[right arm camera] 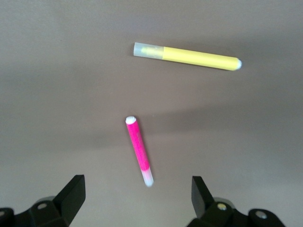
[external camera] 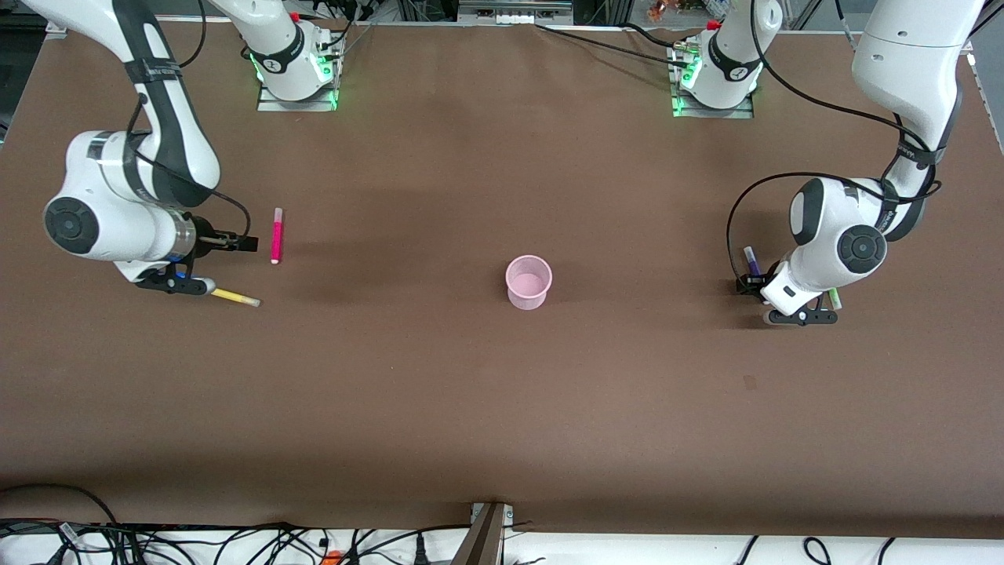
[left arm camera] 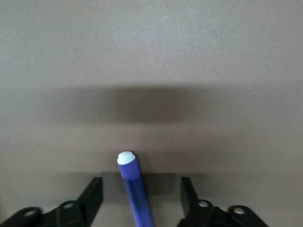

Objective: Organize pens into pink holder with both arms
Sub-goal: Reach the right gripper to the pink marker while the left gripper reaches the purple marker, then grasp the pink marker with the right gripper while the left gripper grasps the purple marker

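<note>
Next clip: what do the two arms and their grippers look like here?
Both arms are glossy white, rounded segments with black joint bands and loose black cables. The left gripper and right gripper are black, with two flat angular fingers. Green lights glow at both bases.

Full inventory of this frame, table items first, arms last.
Magenta-pink marker pen: 1, pink with pale cap end, flat on the table toward the right arm's end, farther from the front camera than the yellow pen.
Yellow marker pen: 1, yellow, flat on the table, one end under the right arm's wrist.
Purple marker pen: 1, purple with white tip, between the left gripper's open fingers.
Green marker pen: 1, pale green, mostly hidden by the left arm's wrist.
Translucent pale pink plastic cup: 1, upright mid-table, empty.
Brown table: 1.
Cables: several, black, along the front edge.
Left gripper: open around the purple pen.
Right gripper: open over the pink pen.
</note>
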